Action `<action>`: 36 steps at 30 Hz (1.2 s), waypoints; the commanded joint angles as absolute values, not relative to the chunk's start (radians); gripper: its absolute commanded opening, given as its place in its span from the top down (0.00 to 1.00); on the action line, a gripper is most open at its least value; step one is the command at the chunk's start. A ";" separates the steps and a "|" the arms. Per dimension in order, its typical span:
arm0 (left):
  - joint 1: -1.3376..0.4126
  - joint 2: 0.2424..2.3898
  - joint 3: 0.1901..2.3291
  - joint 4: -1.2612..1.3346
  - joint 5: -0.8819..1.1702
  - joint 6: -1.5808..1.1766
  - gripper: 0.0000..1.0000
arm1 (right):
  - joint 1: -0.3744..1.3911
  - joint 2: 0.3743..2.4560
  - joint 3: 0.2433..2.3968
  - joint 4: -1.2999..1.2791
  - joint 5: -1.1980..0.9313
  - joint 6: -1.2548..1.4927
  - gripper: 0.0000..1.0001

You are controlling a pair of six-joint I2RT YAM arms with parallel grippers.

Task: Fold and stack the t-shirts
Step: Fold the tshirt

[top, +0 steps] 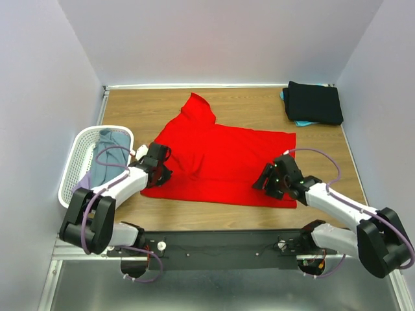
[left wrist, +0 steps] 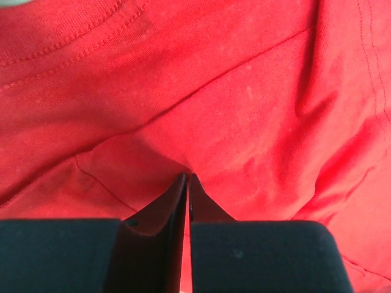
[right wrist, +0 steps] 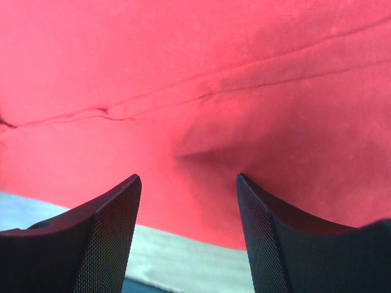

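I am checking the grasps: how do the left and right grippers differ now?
The left gripper has fingers pressed together, just over the red t-shirt; the right gripper has fingers wide apart, gripping nothing. The left gripper is at the shirt's left side, the right gripper at its near right corner. Both reach the same shirt.

Wooden tabletop [top: 259, 107] between pale lavender walls [top: 214, 39]
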State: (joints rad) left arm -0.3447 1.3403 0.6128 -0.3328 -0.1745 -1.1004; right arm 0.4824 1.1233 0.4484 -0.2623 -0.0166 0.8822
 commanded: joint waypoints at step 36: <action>-0.278 1.750 1.111 -0.279 -0.222 -0.851 0.72 | 0.753 2.109 1.499 -0.236 -0.008 0.753 0.50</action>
State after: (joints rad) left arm -0.2832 1.7332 1.0901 -0.3004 -0.2489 -0.8711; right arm 0.7250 2.0743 1.4715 -0.2459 -0.0349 0.7368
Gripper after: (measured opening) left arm 0.279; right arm 0.500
